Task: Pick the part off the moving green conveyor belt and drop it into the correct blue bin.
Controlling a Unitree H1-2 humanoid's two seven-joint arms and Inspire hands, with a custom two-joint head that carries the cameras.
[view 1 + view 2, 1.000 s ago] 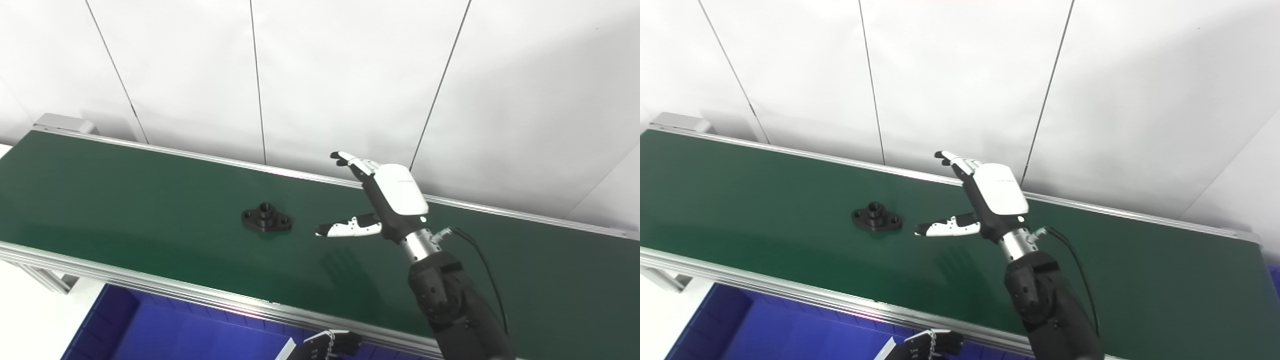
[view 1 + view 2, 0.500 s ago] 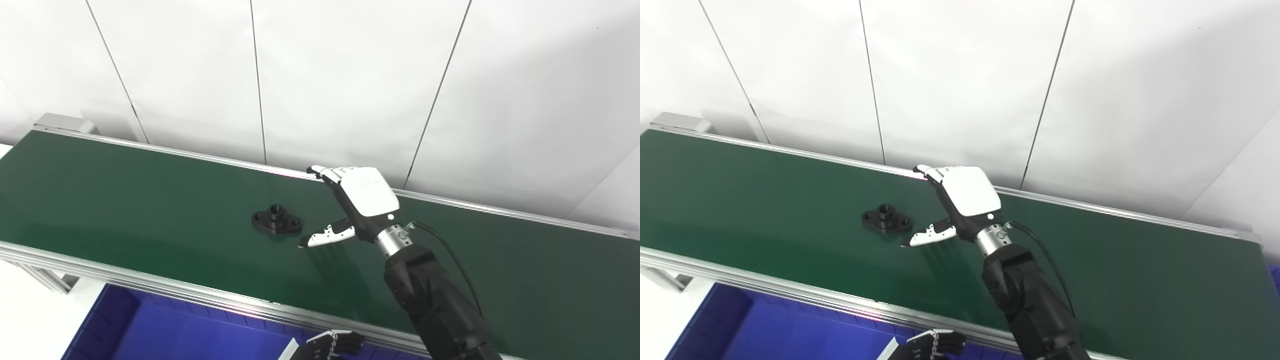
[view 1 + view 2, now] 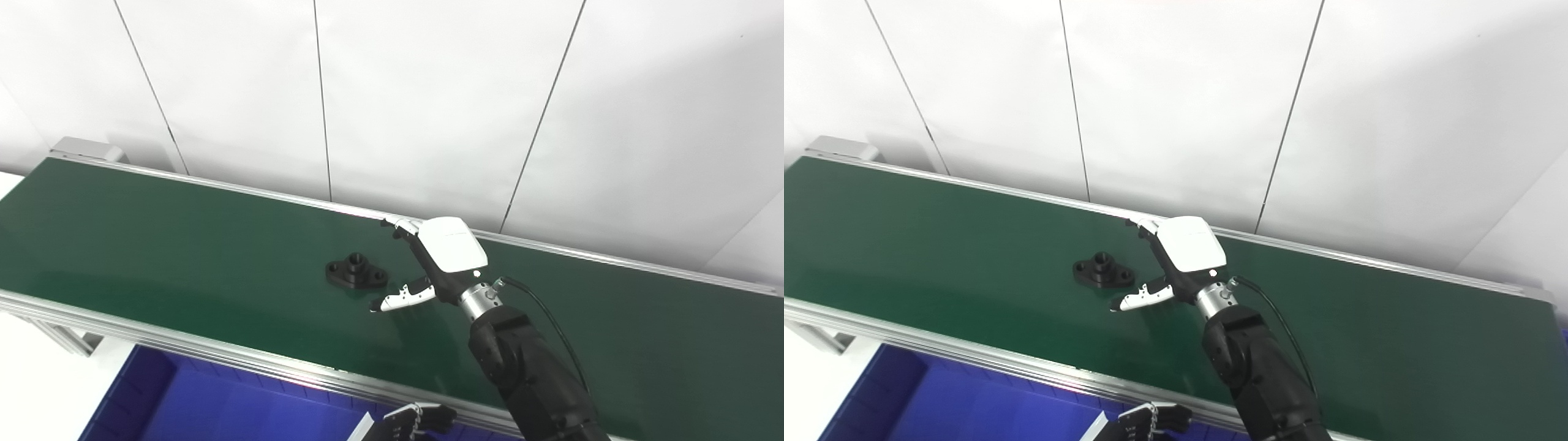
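1. Since the frame one second earlier, the right hand (image 3: 438,260) has lowered toward the green conveyor belt (image 3: 184,245) and closed in on the part; its fingers, which were raised above the far rail, now sit level with that rail. The part has travelled to the right along the belt. The whole picture has also shifted slightly, so the camera has moved.
2. The part (image 3: 356,272) is a black flanged piece with a raised central boss and a hole in each ear. It lies flat on the belt, near mid-width, untouched.
3. The right hand is spread and holds nothing. It stands at 3 o'clock from the part, palm facing the part, white back plate facing up and right.
4. The fingers (image 3: 401,225) extend toward 11 o'clock, over the far edge of the belt by the far rail (image 3: 275,195).
5. The thumb (image 3: 1139,298) points toward 9 o'clock, low over the belt, with its tip at 5 o'clock from the part, just beside it but apart.
6. The right forearm (image 3: 539,380) enters from the bottom edge at 5 o'clock; a black cable (image 3: 551,312) loops from the wrist.
7. The left hand (image 3: 410,424) is visible only in part at the bottom edge, below the near rail (image 3: 184,349). Its dark fingers appear curled; whether they grip anything cannot be determined.
8. A blue bin (image 3: 147,398) sits below the near rail at 7 o'clock from the part.
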